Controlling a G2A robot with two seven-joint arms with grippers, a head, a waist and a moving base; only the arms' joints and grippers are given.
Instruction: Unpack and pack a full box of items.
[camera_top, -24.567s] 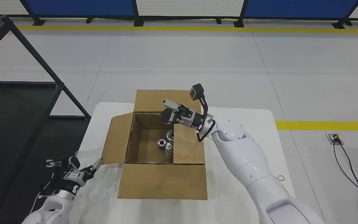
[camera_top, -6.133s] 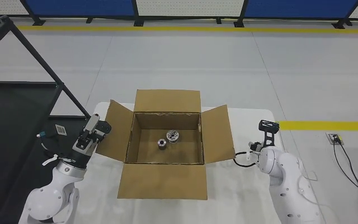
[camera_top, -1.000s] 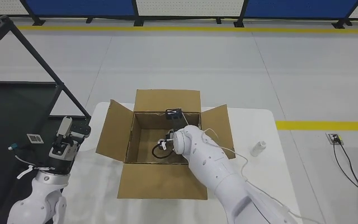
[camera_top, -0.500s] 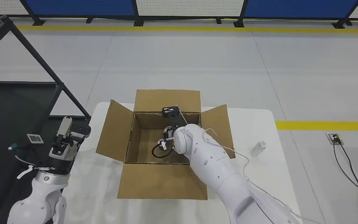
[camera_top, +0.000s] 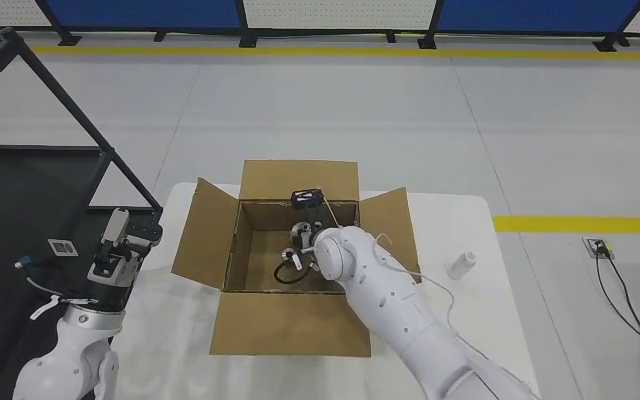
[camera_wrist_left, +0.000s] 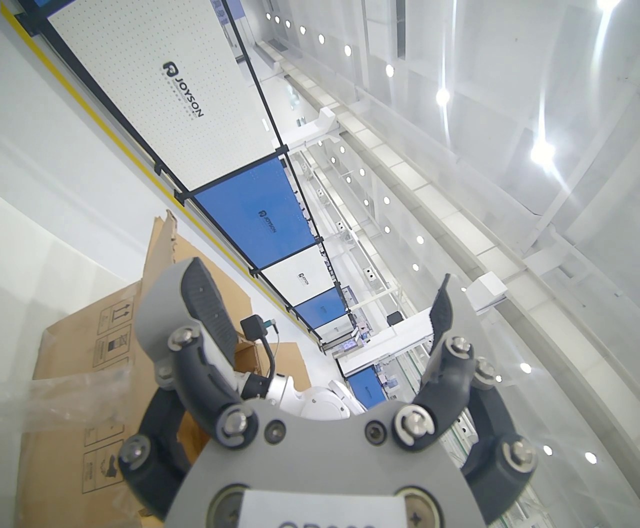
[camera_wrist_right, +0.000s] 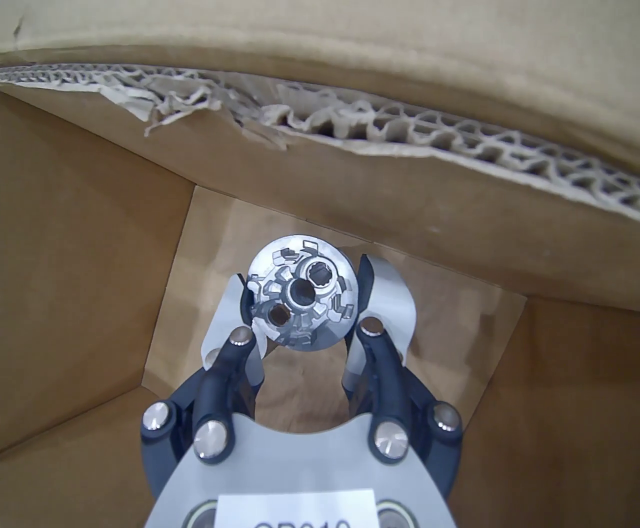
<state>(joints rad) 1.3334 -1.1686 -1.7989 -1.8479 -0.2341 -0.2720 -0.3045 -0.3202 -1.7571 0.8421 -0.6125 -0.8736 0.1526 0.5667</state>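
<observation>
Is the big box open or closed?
Open. The box's four flaps are folded outward, and the right gripper is inside it, holding a metal part.

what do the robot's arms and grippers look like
The right arm and left arm have glossy white rounded shells. A black cable loops at the right wrist, near a black camera. The left gripper and right gripper each have a grey metal plate with screws and a white label, black linkages and pale grey fingers with dark ribbed pads.
</observation>
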